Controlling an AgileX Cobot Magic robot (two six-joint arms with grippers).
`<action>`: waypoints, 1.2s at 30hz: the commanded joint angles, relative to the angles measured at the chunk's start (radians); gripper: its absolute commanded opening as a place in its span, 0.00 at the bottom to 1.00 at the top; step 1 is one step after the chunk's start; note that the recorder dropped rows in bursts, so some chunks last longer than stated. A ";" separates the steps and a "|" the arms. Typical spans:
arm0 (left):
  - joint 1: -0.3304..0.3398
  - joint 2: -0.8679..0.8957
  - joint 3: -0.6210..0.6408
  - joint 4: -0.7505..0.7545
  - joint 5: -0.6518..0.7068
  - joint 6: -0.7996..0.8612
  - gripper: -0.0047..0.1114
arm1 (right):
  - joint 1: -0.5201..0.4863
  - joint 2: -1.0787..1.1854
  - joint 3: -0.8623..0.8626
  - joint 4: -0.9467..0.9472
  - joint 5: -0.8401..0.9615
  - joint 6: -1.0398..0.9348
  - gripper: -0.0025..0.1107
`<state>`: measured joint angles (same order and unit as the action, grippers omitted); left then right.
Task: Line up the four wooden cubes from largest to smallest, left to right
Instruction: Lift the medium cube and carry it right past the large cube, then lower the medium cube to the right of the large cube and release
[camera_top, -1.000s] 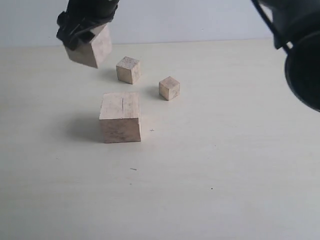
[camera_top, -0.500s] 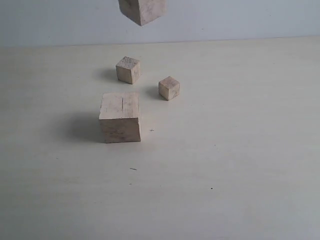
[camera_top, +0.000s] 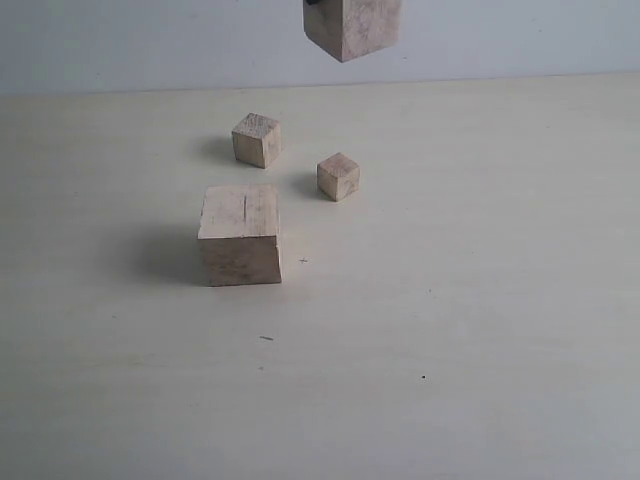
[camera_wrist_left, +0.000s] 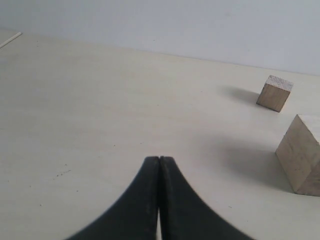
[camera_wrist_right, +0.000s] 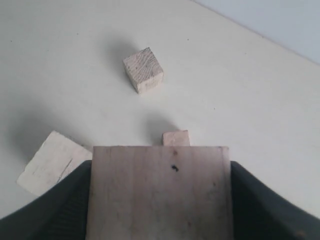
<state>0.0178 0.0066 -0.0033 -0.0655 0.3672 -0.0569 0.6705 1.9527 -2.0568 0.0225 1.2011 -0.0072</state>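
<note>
Three wooden cubes rest on the pale table. The largest cube (camera_top: 240, 235), with a dark crack line on top, is nearest the camera. Behind it stand a smaller cube (camera_top: 257, 139) and, to its right, the smallest cube (camera_top: 339, 176). A fourth, second-largest cube (camera_top: 352, 28) hangs high above the table's far side. My right gripper (camera_wrist_right: 161, 170) is shut on this held cube (camera_wrist_right: 160, 200), a dark finger (camera_wrist_right: 75, 200) on each side. Below it lie the smaller cube (camera_wrist_right: 143, 70) and the largest cube (camera_wrist_right: 50, 162); the smallest cube (camera_wrist_right: 176, 137) peeks past its edge. My left gripper (camera_wrist_left: 159, 160) is shut on nothing, low over the table.
The left wrist view has the smaller cube (camera_wrist_left: 274, 93) and the largest cube (camera_wrist_left: 302, 152) off to one side of the shut fingers. A pale wall (camera_top: 120, 40) backs the table. Small dark specks (camera_top: 266, 338) mark the tabletop.
The held cube has travelled up and to the right, from above the table's far left to the top middle. The dark arm parts have left the exterior view. The three resting cubes have not moved.
</note>
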 joint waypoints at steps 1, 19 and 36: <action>-0.008 -0.007 0.003 0.003 -0.009 0.003 0.04 | -0.004 -0.056 0.186 0.001 -0.113 0.020 0.02; -0.008 -0.007 0.003 0.003 -0.009 0.003 0.04 | 0.034 0.059 0.621 0.157 -0.494 0.302 0.02; -0.008 -0.007 0.003 0.003 -0.009 0.003 0.04 | 0.018 0.031 0.621 0.024 -0.366 -0.445 0.02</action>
<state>0.0178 0.0066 -0.0033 -0.0655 0.3672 -0.0569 0.7100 2.0141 -1.4379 0.0302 0.8157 -0.2742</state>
